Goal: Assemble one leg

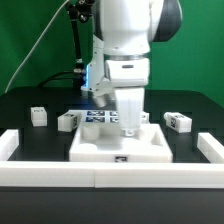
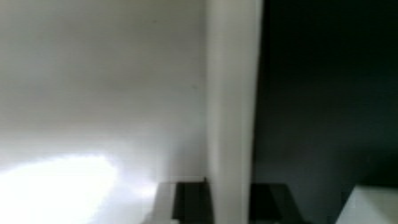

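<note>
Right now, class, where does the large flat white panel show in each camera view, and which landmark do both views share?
Exterior view: the white panel lies low in the centre, in front of the arm.
Wrist view: the white panel is probably the broad pale area filling about half the picture; it is too blurred to be sure.
Shared landmark: the black table, dark beside the panel in both.

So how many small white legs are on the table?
3 legs: the far-left leg and a second leg at the exterior view's left of the panel, a third leg at its right. Another may hide under the gripper.
</note>
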